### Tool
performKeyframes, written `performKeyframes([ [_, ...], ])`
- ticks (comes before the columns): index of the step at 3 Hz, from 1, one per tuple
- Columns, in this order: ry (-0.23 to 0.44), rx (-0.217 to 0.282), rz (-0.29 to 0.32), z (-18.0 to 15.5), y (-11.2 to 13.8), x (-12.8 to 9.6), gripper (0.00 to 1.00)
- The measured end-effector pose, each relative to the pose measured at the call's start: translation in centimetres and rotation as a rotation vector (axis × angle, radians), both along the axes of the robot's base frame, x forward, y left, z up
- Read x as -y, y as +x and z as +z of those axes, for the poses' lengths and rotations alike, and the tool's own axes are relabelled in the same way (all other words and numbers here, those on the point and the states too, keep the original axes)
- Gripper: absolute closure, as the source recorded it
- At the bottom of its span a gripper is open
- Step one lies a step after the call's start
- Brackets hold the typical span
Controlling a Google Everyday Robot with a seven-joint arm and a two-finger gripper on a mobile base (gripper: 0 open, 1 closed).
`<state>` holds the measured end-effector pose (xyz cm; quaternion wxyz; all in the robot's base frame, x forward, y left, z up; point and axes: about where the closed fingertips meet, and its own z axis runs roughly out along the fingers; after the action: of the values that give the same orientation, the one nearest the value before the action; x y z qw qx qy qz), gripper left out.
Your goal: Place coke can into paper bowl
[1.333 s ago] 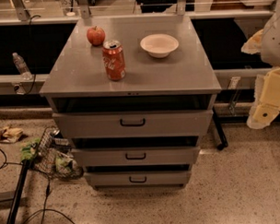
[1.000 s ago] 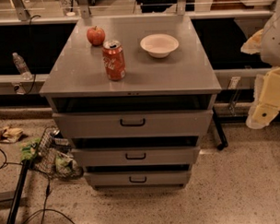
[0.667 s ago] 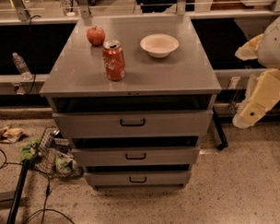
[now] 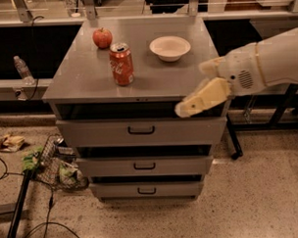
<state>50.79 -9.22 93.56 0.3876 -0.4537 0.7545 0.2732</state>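
The coke can (image 4: 121, 64), red with white script and a silver top, stands upright on the grey cabinet top (image 4: 84, 81), left of the middle. The paper bowl (image 4: 170, 47), white and shallow, sits empty to the can's right and a little further back. My gripper (image 4: 191, 89) reaches in from the right on a white arm, at the cabinet's front right corner. It is open and empty, with cream fingers (image 4: 202, 97) pointing left. It is well to the right of the can and in front of the bowl.
A red apple (image 4: 102, 38) sits behind the can at the back left. The cabinet has three shut drawers (image 4: 141, 130). A plastic bottle (image 4: 22, 69) stands on a ledge at left. Cables and clutter (image 4: 52, 161) lie on the floor at left.
My arm has swung in from the right edge toward the cabinet's front right corner. The can, bowl and apple have not moved.
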Motion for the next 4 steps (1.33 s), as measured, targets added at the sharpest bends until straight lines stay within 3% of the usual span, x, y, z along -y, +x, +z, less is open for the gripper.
performKeyframes([
  [1, 0.171, 0.091, 0.002, 1.8, 2.4, -5.3, 0.0],
  [2, 0.202, 0.148, -0.05, 3.3, 4.2, -6.1, 0.0],
  [3, 0.202, 0.148, -0.05, 3.3, 4.2, -6.1, 0.0],
  [4, 0.214, 0.15, -0.085, 1.1, 6.2, -6.8, 0.0],
])
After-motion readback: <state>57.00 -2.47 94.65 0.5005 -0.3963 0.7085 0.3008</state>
